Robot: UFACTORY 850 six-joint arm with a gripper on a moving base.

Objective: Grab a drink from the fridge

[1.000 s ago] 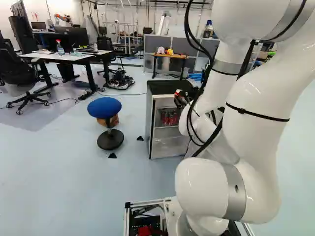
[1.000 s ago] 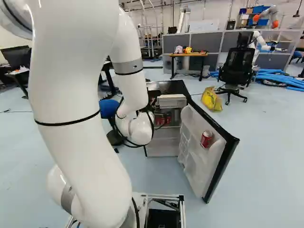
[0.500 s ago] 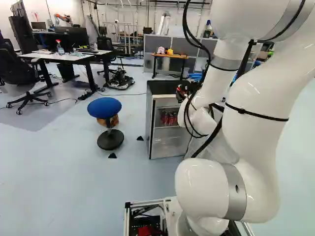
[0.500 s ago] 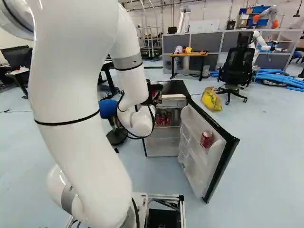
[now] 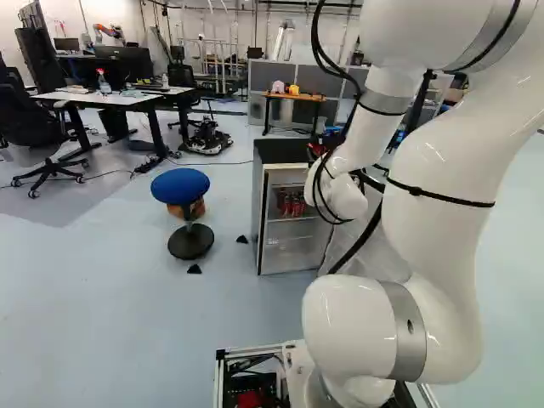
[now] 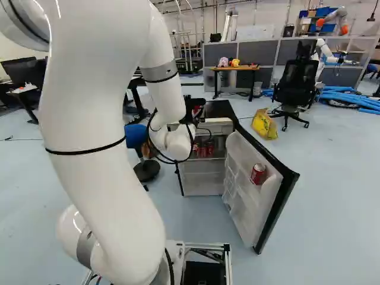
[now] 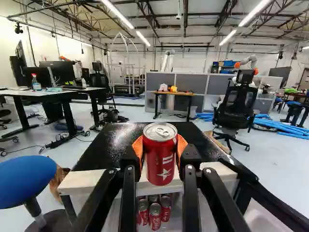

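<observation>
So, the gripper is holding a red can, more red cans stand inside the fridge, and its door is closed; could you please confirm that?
Not quite: the door is open, as the right base view shows. The gripper does hold a red can, and more red cans stand inside the fridge.

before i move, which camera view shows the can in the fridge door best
The right base view: the arm leaves the red can on the open door uncovered. Neither the left base view nor the wrist view shows that can.
</observation>
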